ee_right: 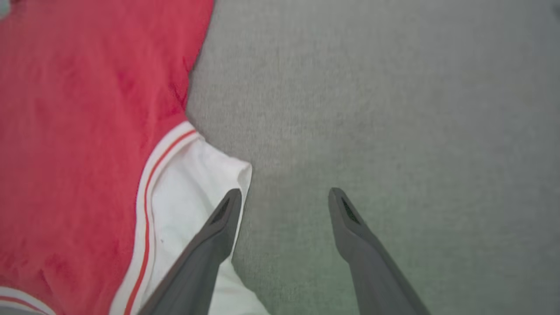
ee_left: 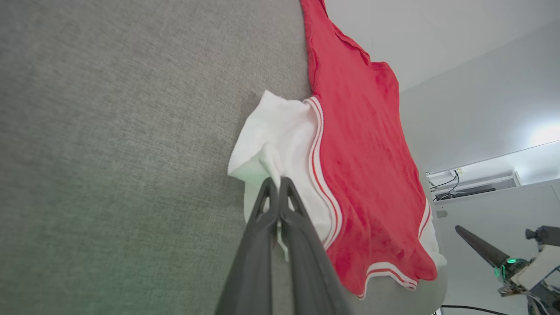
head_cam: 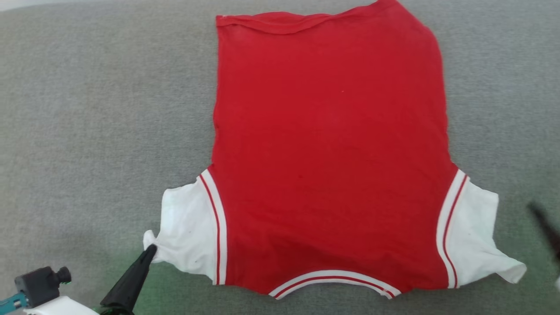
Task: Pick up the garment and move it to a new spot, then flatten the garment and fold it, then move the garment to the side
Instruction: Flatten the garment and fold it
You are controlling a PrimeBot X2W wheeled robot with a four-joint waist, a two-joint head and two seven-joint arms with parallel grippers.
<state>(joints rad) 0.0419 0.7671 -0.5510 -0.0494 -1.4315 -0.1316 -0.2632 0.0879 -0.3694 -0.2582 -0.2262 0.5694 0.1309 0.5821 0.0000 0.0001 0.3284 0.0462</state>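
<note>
You are in the flattening step, as I judge it. The red short-sleeved T-shirt of thin soft fabric (head_cam: 328, 153) lies spread back-up on the grey woven-fabric counter (head_cam: 87, 131). Its striped collar (head_cam: 334, 280) is at 6 o'clock, nearest you, and its hem (head_cam: 280, 22) is at 12 o'clock. The body looks smooth, with only faint ripples.

Your left tool (head_cam: 148, 250) is closed tight on the tip of the white left sleeve (head_cam: 188, 227) at 8 o'clock, drawing that corner into a small peak. Your right tool (ee_right: 284, 192) stands wide and holds nothing. One finger hangs over the edge of the white right sleeve (head_cam: 474, 232) and the other over bare counter, out at 4 o'clock. In the head view it is only a dark blur at the frame's edge.

The right sleeve's lower corner trails to a loose point toward 5 o'clock, so that side is not yet square. The next move probably calls for settling both sleeves flat:
- Ease the left pinch outward toward 8 o'clock without dragging the body.
- Open the left tool low, so the thin fabric does not spring back.

After that, take fresh grips for the fold. The hem's right corner runs off the top of the head view, so check it before you fold.
</note>
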